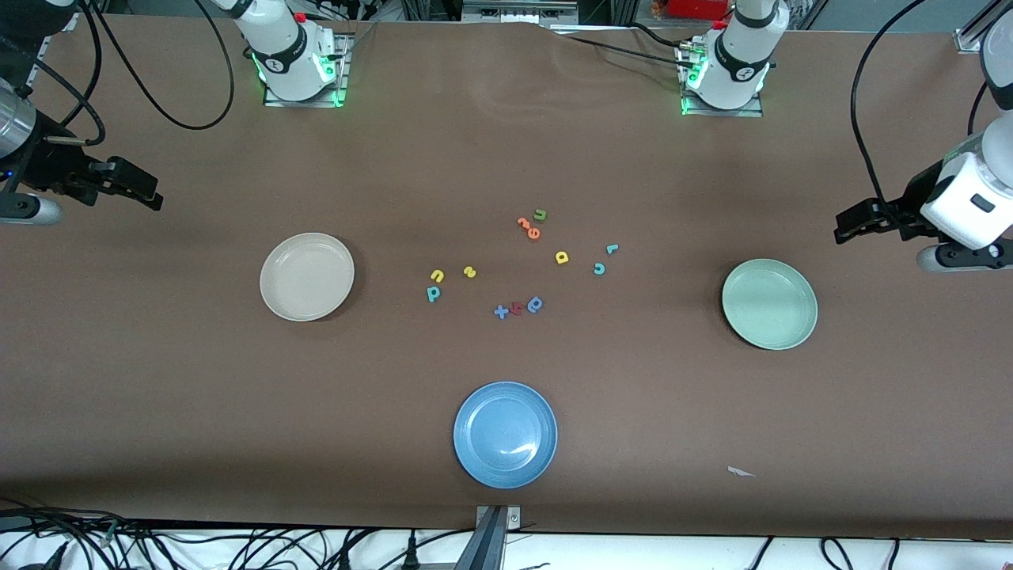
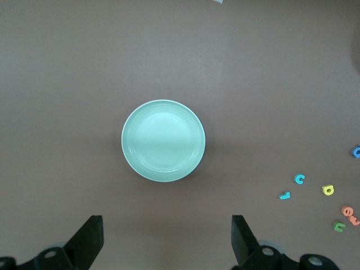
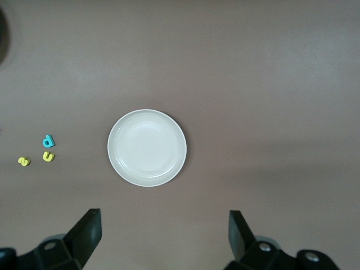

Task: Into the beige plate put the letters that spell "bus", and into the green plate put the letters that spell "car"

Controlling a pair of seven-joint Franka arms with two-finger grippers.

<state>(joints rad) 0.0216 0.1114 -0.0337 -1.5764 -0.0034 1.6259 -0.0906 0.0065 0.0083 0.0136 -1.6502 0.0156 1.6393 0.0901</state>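
Note:
The beige plate (image 1: pixel 307 276) (image 3: pixel 147 147) lies bare toward the right arm's end. Beside it, toward the table's middle, are the teal "b" (image 1: pixel 433 294) (image 3: pixel 48 140), yellow "u" (image 1: pixel 437 275) (image 3: pixel 48 156) and yellow "s" (image 1: pixel 469 271) (image 3: pixel 23 161). The green plate (image 1: pixel 769 303) (image 2: pixel 163 140) lies bare toward the left arm's end. The yellow "a" (image 1: pixel 562 256) (image 2: pixel 328 190), teal "c" (image 1: pixel 599 269) (image 2: pixel 300 179) and teal "r" (image 1: pixel 612 249) (image 2: pixel 285 196) lie between it and the middle. My right gripper (image 1: pixel 146 190) (image 3: pixel 163 222) hangs open high by the beige plate. My left gripper (image 1: pixel 845 224) (image 2: pixel 166 225) hangs open high by the green plate.
A blue plate (image 1: pixel 505 434) sits near the front edge at the middle. Orange letters (image 1: pixel 529 227) and an olive "u" (image 1: pixel 540 214) lie farther from the camera. A blue "x" (image 1: pixel 501 312), a red letter (image 1: pixel 516 308) and a blue rounded letter (image 1: pixel 535 304) sit mid-table.

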